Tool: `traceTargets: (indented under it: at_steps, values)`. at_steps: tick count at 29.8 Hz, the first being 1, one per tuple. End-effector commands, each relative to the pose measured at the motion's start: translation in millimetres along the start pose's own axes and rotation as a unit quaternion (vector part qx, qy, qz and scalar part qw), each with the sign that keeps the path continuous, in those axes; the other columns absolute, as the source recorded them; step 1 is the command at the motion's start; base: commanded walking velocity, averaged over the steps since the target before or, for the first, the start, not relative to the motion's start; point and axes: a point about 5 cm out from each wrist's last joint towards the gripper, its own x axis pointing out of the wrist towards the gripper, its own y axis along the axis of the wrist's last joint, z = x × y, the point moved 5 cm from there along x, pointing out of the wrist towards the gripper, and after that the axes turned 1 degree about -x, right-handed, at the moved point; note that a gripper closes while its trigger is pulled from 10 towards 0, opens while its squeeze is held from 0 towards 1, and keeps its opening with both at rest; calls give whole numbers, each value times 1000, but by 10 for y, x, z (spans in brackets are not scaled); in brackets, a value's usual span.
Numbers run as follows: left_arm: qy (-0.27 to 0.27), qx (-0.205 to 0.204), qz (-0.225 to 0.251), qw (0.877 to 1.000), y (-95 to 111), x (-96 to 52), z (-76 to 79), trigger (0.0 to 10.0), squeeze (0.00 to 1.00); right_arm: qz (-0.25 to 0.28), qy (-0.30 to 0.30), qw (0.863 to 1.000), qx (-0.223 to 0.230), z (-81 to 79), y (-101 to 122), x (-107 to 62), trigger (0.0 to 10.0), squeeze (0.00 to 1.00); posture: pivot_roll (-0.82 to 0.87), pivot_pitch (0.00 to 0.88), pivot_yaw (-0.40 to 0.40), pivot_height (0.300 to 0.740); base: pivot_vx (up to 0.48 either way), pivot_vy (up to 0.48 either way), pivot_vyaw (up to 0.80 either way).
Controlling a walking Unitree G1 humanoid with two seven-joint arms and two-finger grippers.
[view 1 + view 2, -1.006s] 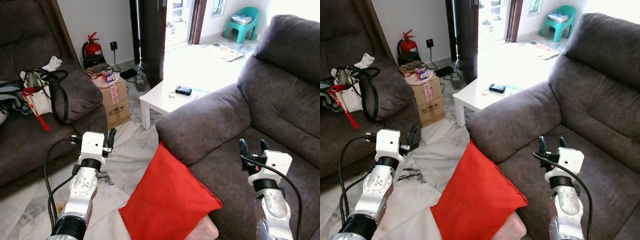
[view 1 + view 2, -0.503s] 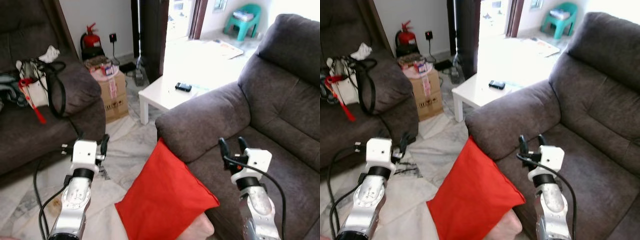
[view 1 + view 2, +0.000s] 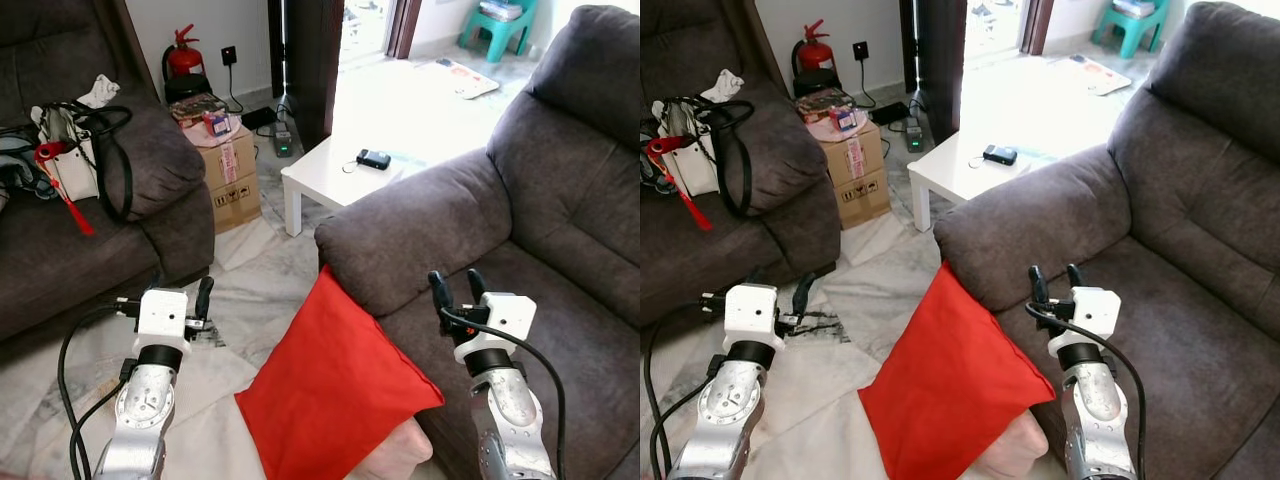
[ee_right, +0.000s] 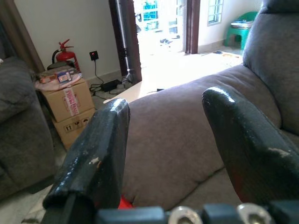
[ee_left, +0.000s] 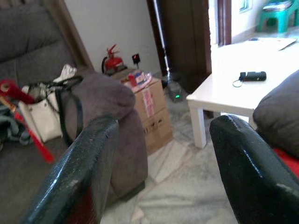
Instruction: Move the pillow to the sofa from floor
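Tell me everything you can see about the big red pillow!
The red pillow is plain bright red, square, plump, and looks like smooth cloth. It stands tilted on one corner, its upper corner leaning against the front of the grey sofa arm. Its bottom rests on a pale pinkish cushion on the marble floor. Neither hand touches it: the left hand and the right hand are on either side of it, both open.
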Motion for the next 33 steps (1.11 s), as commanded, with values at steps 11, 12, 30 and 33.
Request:
traceTargets:
  at_steps: [11, 12, 30, 33]
  values:
    - [-24, -5, -3, 1000, 31, -14, 93, 10000, 0, 2, -24, 1000, -8, 157, 47, -53, 10000, 0, -63, 127, -15, 740, 0, 0, 0]
    - [-24, -5, -3, 1000, 35, -13, 94, 10000, 0, 1, -23, 1000, -8, 151, 46, -52, 10000, 0, -63, 127, -15, 740, 0, 0, 0]
    - [-29, -6, -1, 1000, 58, 71, 97, 10000, 0, 11, -33, 999, 3, 131, 79, 7, 10000, 0, -59, 48, 20, 740, 0, 0, 0]
    - [-29, -7, 0, 1000, 66, 103, 110, 10000, 0, 14, -29, 999, 2, 112, 98, 46, 10000, 0, -61, 25, 20, 740, 0, 0, 0]
